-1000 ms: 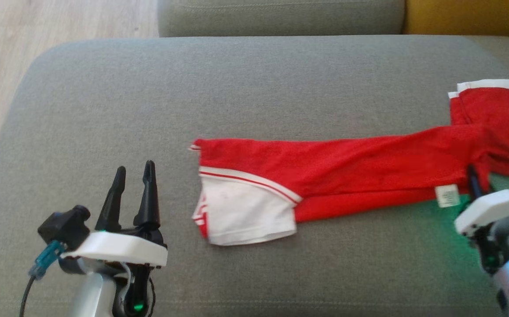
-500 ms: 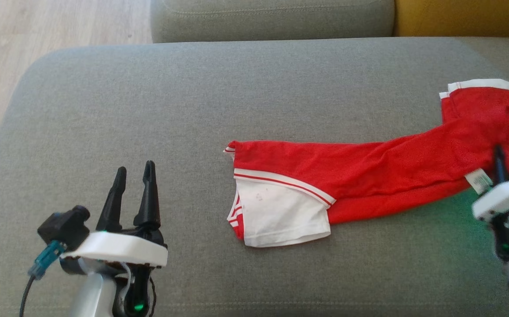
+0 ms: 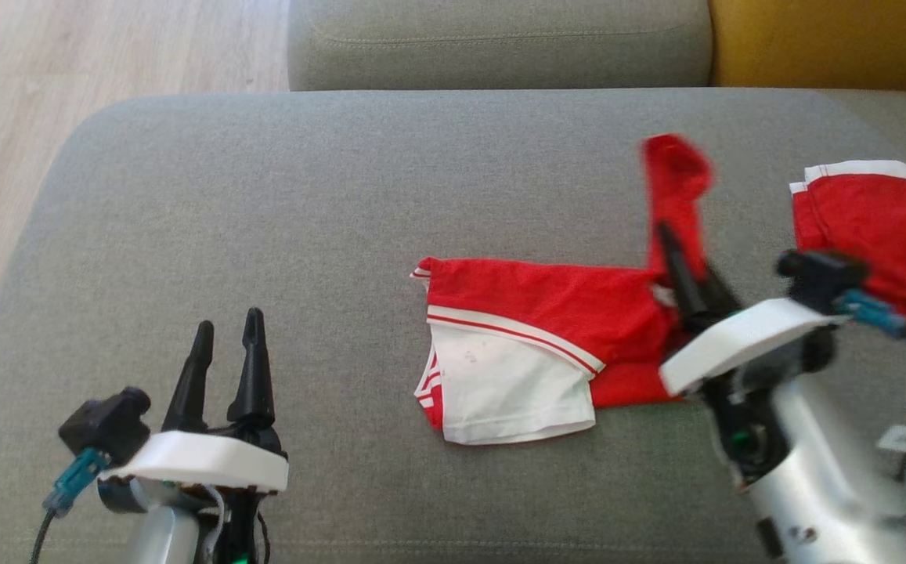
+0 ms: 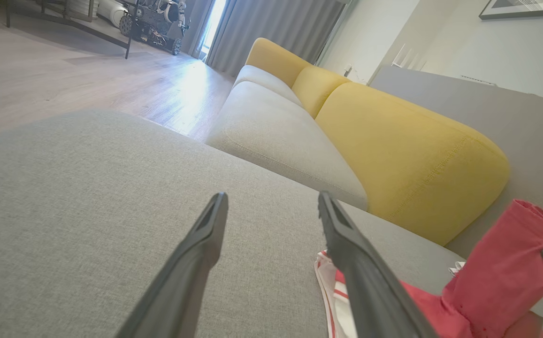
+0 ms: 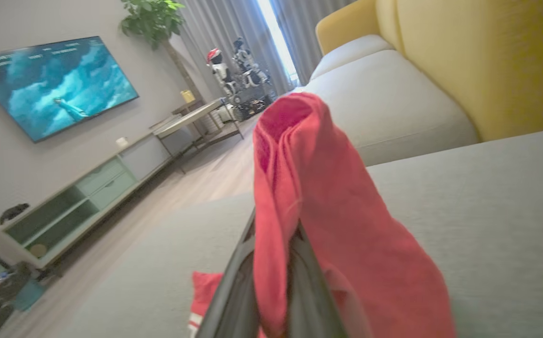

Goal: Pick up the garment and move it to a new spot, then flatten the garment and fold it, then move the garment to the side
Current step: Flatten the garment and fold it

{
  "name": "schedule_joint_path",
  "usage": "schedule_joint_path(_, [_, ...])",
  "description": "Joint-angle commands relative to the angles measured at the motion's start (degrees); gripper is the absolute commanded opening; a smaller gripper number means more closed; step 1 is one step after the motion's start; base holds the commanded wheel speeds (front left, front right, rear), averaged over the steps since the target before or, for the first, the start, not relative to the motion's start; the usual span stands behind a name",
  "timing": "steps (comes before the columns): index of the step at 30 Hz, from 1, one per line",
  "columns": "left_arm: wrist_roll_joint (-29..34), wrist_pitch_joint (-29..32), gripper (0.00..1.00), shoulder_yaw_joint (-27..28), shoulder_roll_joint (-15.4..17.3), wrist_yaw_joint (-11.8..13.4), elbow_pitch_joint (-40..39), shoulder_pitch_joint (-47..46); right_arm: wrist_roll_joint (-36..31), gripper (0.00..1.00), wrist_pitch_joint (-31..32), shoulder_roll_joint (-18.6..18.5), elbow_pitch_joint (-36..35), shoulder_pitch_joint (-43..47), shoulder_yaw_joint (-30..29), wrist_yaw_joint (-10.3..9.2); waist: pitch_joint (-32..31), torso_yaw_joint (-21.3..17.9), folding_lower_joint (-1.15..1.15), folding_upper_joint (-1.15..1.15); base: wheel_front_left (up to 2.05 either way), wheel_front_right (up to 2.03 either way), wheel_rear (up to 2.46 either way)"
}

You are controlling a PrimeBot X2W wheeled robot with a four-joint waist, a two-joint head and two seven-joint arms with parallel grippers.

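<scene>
The garment [image 3: 562, 301] is red with a white, red-striped sleeve [image 3: 511, 388] and lies across the grey cushion [image 3: 304, 196]. A separate red garment rests flat near the right edge. My right gripper [image 3: 676, 251] is shut on a bunch of red cloth, and a loop of it [image 3: 676, 168] stands up above the fingers. In the right wrist view this red cloth [image 5: 327, 202] drapes over the closed fingers [image 5: 233, 291] and hides their tips. My left gripper [image 3: 227, 333] is open and empty at the lower left, apart from the garment [image 4: 501, 281]; its spread fingers [image 4: 205, 244] show over bare cushion.
A second grey seat [image 3: 499, 39] lies behind the cushion, with a yellow backrest [image 3: 828, 39] at the far right. Wooden floor [image 3: 30, 78] runs past the cushion's left edge. The right wrist view shows a wall television [image 5: 50, 80] and a low cabinet [image 5: 79, 197] across the room.
My right gripper has swung left and upward, lifting the red cloth it grips and doubling the garment's right end back toward the white sleeve. The left gripper is still open, almost unmoved.
</scene>
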Motion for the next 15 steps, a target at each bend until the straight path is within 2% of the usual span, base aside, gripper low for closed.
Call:
schedule_joint_path(1, [-0.14, -0.70, 1.00, 2.15, 0.18, -0.28, -1.49, -1.94, 0.15, 0.00, 1.62, 1.94, -4.82, -0.27, 1.91, -0.04, -0.06, 0.22, 0.00, 0.00, 0.00, 0.00, 0.00])
schedule_joint_path(6, [-0.43, -0.70, 1.00, 1.50, 0.18, -0.34, -1.40, -2.39, -0.63, 0.00, 4.83, 4.97, -9.44, 2.13, 6.54, -0.04, 0.58, 1.03, 0.00, 0.00, 0.00, 0.00, 0.00])
schedule_joint_path(15, [-1.01, -0.70, 1.00, 0.18, 0.18, -0.17, -1.16, -3.36, -0.26, 0.00, 3.19, 6.61, -4.94, 2.02, 12.27, -0.04, 2.54, 3.23, 0.00, 0.00, 0.00, 0.00, 0.00])
